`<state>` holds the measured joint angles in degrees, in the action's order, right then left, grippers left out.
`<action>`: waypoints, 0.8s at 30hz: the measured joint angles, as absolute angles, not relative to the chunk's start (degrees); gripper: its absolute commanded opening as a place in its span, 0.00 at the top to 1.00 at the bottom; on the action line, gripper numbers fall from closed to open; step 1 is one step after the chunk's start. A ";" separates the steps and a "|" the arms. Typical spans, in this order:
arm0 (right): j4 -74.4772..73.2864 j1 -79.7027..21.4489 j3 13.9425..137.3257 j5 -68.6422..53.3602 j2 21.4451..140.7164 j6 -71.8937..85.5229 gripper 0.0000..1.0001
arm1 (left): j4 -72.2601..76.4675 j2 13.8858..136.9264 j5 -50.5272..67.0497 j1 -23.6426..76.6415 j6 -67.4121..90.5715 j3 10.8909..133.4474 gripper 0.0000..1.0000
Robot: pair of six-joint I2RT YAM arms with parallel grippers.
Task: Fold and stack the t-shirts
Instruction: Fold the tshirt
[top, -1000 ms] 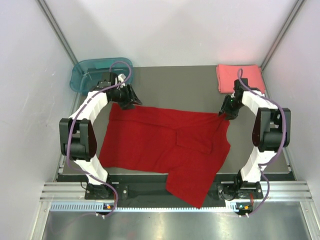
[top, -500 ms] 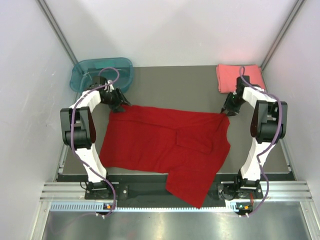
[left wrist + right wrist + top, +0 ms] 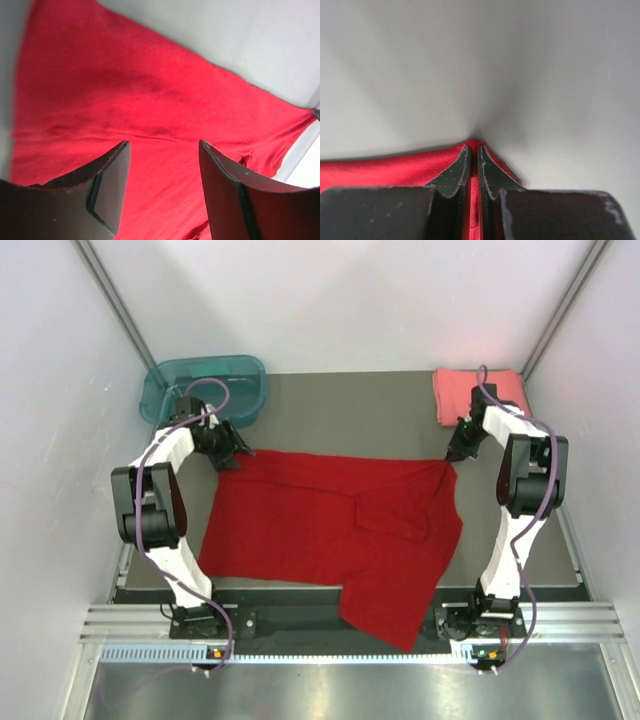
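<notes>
The deep red t-shirt (image 3: 330,525) lies spread over the middle of the dark table, its lower right part hanging past the near edge. My right gripper (image 3: 452,457) is at its far right corner. In the right wrist view that gripper (image 3: 474,148) is shut, with a pinch of the red t-shirt (image 3: 385,170) between its fingers. My left gripper (image 3: 230,448) is at the far left corner. In the left wrist view that gripper (image 3: 164,145) stands open above the red t-shirt (image 3: 125,95), holding nothing. The coral-pink t-shirt (image 3: 480,392) lies folded at the far right corner.
A teal translucent tub (image 3: 200,382) stands at the far left corner of the table (image 3: 350,410), just behind my left arm. White walls enclose the table on the left, right and far sides. A metal rail (image 3: 320,625) runs along the near edge.
My right gripper has shut on the red t-shirt's far right corner. My left gripper has drawn back to the left, to the shirt's far left corner, and its jaws have spread a little.
</notes>
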<state>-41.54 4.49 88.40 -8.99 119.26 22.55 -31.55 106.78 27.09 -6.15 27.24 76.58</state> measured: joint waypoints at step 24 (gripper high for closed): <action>-32.36 3.99 105.36 -5.87 130.47 19.49 0.98 | -26.06 111.31 17.34 -9.72 21.91 79.40 0.34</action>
<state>-32.36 3.99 105.36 -5.87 130.47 19.49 -26.06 111.31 17.34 -9.72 21.91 79.40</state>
